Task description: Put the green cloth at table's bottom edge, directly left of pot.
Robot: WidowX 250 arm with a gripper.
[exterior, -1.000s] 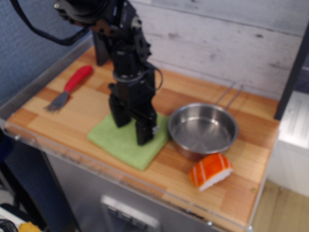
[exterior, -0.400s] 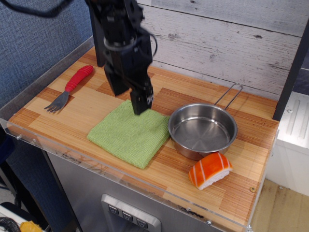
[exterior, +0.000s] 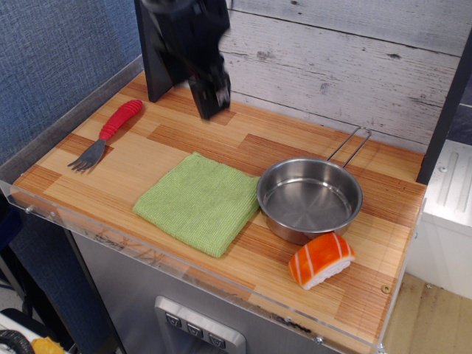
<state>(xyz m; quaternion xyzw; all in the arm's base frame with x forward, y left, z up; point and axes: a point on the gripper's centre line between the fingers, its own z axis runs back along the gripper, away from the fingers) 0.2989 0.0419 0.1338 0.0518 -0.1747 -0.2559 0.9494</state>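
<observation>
Flat lime-green microfibre cloth (exterior: 199,203) touches the shiny round steel pot (exterior: 310,198); salmon sushi piece (exterior: 321,259) and red-handled fork (exterior: 108,133) flank them; blurred black gripper (exterior: 205,82) hangs empty, jaw state unclear.

Even, soft indoor light; sharp scene with one blurred mover.

Diffuse light falls from above, so shadows are faint: a thin dark rim under the green cloth (exterior: 198,201) and a soft one beneath the pot (exterior: 310,198). The pot's steel shows mild bright reflections on its inner wall, no harsh glare. The table (exterior: 177,140) and its wood grain are crisp and evenly lit, and the clear rim at the front edge catches pale streaks of light. The gripper (exterior: 209,87) and the dark arm above it are smeared by motion blur, detail lost in black. The lower left corner sinks into dimness.
</observation>
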